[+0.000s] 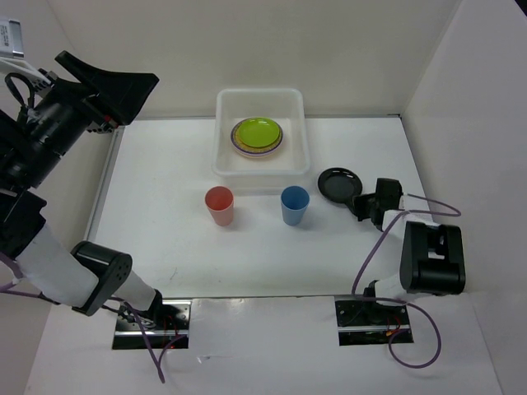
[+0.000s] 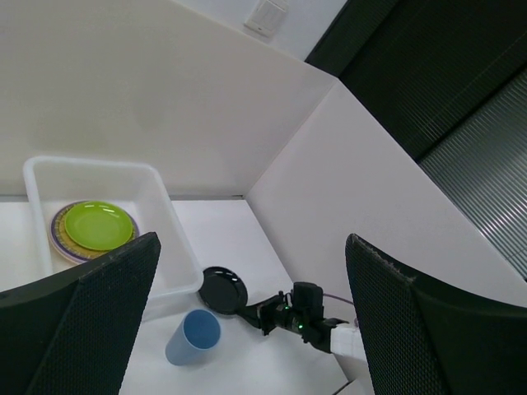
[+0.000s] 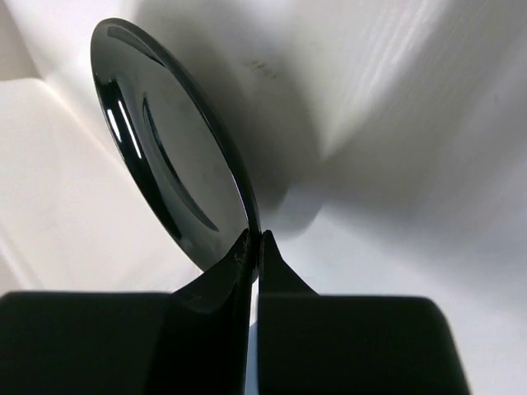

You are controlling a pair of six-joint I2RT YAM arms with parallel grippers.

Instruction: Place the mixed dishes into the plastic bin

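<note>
The black plate (image 1: 338, 184), at four o'clock of the plastic bin (image 1: 259, 93), is being pinched at its rim by the right gripper (image 3: 254, 247); the left gripper (image 2: 251, 271) is being held spread. A lift toward ten o'clock, over the bin's wall, is likely being called for.

Left gripper (image 2: 253, 247) is gaping wide. Green plate (image 2: 99, 225) is lying atop stack (image 2: 59, 243) in bin (image 2: 158, 188). Right gripper (image 2: 249, 311) is gripping black plate (image 2: 221, 288) beside blue cup (image 2: 193, 336).

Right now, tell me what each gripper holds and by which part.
The right gripper pinches the black plate by its rim, jaws shut on the edge. The left gripper is open and holds nothing.
</note>
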